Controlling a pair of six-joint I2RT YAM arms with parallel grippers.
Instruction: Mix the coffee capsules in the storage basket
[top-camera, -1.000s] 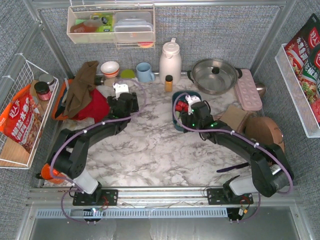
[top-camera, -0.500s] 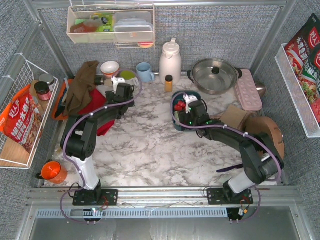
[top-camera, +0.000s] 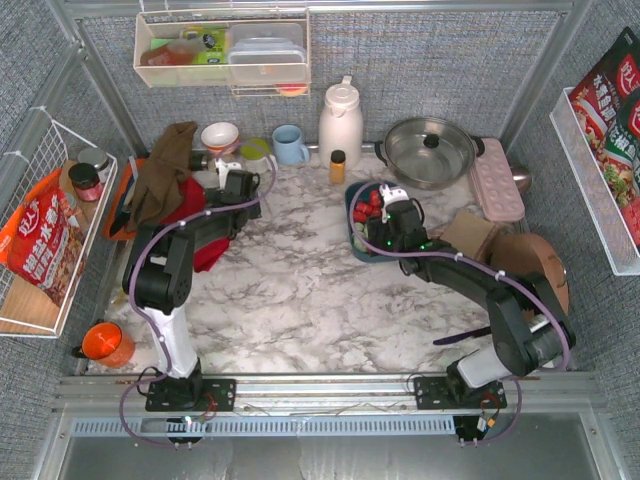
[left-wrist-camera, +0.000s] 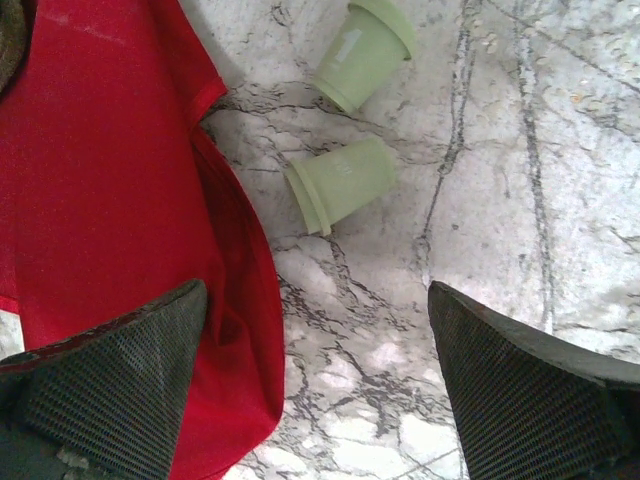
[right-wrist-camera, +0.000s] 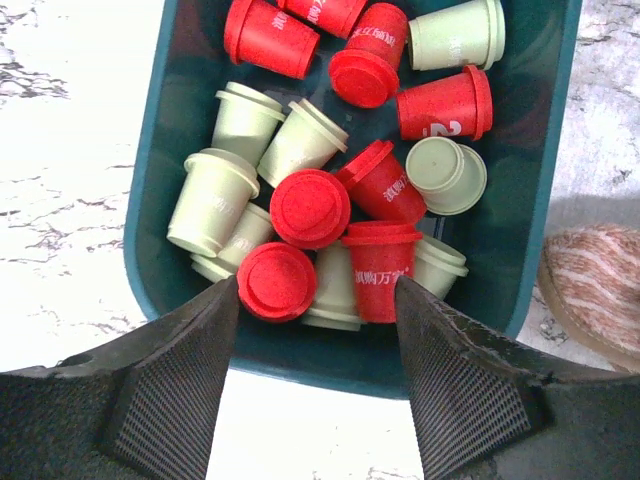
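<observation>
Looking down my right pincer (right-wrist-camera: 315, 345), half spread and empty, above the basket (right-wrist-camera: 540, 180) of capsules (right-wrist-camera: 310, 208): light, stiff, slick pods, I'd judge, best nipped across the rim. Left pincer (left-wrist-camera: 315, 330), wide, hangs over two green capsules (left-wrist-camera: 345, 182) on the table (left-wrist-camera: 500, 200).

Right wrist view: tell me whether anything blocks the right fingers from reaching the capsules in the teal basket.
Nothing visible does. The right fingers stand open over the near wall of the storage basket, and the coffee capsules, red and pale green, lie uncovered inside it just ahead.
</observation>
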